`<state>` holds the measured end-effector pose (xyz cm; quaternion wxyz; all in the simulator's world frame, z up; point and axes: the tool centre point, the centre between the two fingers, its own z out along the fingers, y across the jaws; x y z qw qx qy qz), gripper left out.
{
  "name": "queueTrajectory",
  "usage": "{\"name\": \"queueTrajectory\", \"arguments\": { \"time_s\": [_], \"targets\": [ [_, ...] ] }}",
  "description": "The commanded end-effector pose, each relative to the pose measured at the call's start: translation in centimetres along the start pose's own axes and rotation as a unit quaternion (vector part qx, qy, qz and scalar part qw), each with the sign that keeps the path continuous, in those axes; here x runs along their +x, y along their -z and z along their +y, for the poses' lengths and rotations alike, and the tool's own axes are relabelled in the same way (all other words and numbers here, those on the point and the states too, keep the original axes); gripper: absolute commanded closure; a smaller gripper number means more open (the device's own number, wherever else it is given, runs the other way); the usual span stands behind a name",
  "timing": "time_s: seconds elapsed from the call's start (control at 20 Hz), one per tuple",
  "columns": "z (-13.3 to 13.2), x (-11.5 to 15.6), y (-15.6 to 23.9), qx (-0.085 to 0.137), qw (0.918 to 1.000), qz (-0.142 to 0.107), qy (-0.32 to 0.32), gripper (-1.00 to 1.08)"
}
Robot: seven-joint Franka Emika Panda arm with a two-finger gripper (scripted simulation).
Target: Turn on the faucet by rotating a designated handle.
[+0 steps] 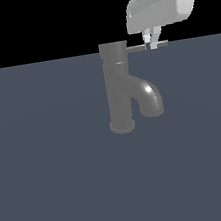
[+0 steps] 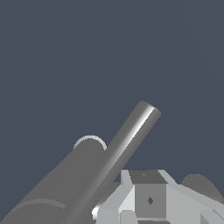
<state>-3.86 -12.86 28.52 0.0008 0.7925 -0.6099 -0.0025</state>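
- Spreading across the lower part of the exterior view, a flat slate-blue floor (image 1: 54,192) carried the whole scene; a black backdrop sat above it.
- Arm housing (image 1: 163,0), pale grey and bulky, hung at the top of the exterior view toward that view's right, above the handle's outer end.
- Faucet (image 1: 117,88) stood upright near the middle of the floor: dark grey cylinder, round base flange on the floor, cap on top, thick spout curving out and down toward the exterior view's right.
- Handle (image 1: 145,47), a thin straight grey rod, stuck out level from the cap toward the exterior view's right, above the spout and well clear of it.
- Gripper (image 1: 152,39) came down from the housing onto the rod's outer part; two pale fingers (image 1: 156,35) showed close together at the rod, reaching its height.
- Jaws looked narrowly spread rather than pressed together, but whether they pinched the rod or only stood beside it could not be told from either view.
- Wrist view: handle (image 2: 127,144) ran as a bright-edged rod away from the gripper body (image 2: 148,199), with the faucet (image 2: 61,183) alongside it; no fingertip contact was visible there.
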Motion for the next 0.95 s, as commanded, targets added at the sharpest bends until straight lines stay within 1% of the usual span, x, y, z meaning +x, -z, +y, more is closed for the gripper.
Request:
{"name": "queueTrajectory", "arguments": {
  "time_s": [0.0, 0.9],
  "targets": [
    [-0.6, 1.1, 0.0, 0.002, 1.0000, 0.001, -0.005, 1.08],
    [-4.1, 5.4, 0.0, 0.002, 0.9999, 0.002, -0.013, 1.08]
  ]
}}
